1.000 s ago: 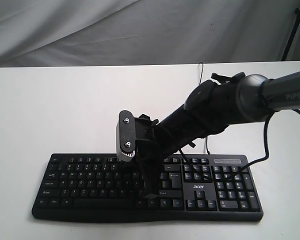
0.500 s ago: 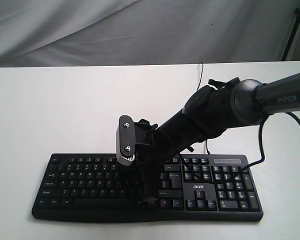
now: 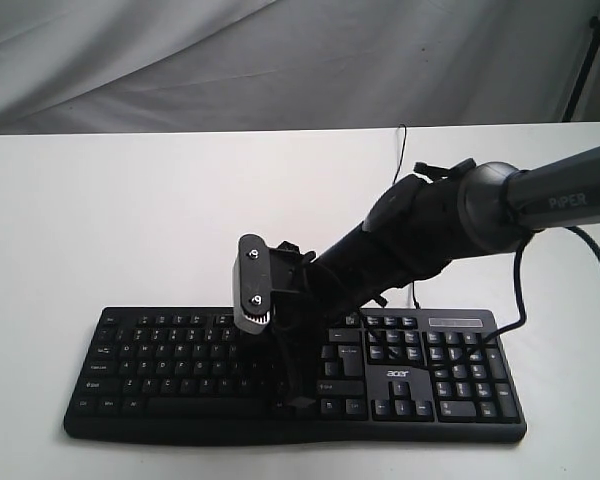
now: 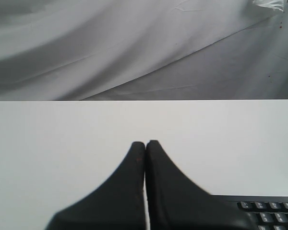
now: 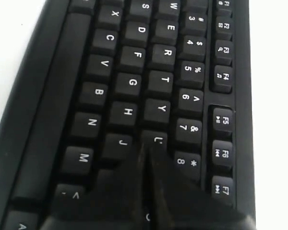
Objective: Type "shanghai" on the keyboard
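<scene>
The black keyboard lies along the near edge of the white table. My right arm reaches down over its middle, with the wrist camera above the letter keys. In the right wrist view my right gripper is shut, its tips together at the edge of the U key, between J and 8; whether they touch a key I cannot tell. My left gripper is shut and holds nothing, over bare table beside a corner of the keyboard.
The keyboard's thin black cable runs back across the table. The right arm's thicker cable loops above the number pad. A grey cloth backdrop hangs behind, and a dark stand leg shows at the far right.
The right arm has sunk a little toward the keys and its elbow has drifted slightly left. The keyboard has not moved.
</scene>
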Tool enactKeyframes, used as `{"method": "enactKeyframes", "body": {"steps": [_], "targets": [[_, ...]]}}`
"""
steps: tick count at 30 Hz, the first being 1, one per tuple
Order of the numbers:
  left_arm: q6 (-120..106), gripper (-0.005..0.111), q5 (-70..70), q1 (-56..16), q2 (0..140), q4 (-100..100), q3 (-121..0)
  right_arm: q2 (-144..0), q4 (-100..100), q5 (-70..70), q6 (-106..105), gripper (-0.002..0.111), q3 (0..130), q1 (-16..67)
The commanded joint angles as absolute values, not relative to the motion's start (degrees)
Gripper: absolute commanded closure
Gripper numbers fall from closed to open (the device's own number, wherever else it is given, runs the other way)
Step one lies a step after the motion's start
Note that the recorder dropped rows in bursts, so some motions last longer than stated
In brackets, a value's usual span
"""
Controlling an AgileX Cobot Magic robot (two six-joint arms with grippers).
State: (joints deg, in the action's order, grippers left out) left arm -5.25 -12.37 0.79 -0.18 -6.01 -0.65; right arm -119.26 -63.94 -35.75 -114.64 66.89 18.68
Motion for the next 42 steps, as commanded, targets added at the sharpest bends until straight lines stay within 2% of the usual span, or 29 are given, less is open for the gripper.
{"method": "enactKeyframes", "body": {"steps": [1,20,35,42], "targets": [[-5.2,0.106,-12.2,0.6,0.0,-6.2,-0.6,-118.3,-63.5,-35.5,-115.2,0.108,66.8,18.8],[-5.2,0.106,-12.2,0.6,0.0,-6.2,-0.6,-114.0,-65.6,-36.3,-113.0,0.108,66.8,18.8],[-5.2,0.106,-12.2,0.6,0.0,-6.2,-0.6,-96.4,-68.1,-36.2,-99.6,0.108,66.8,18.8],[-5.2,0.106,-12.2,0.6,0.0,-6.2,-0.6,-88.2,-75.8,-35.2,-97.1,0.108,66.8,18.8]]}}
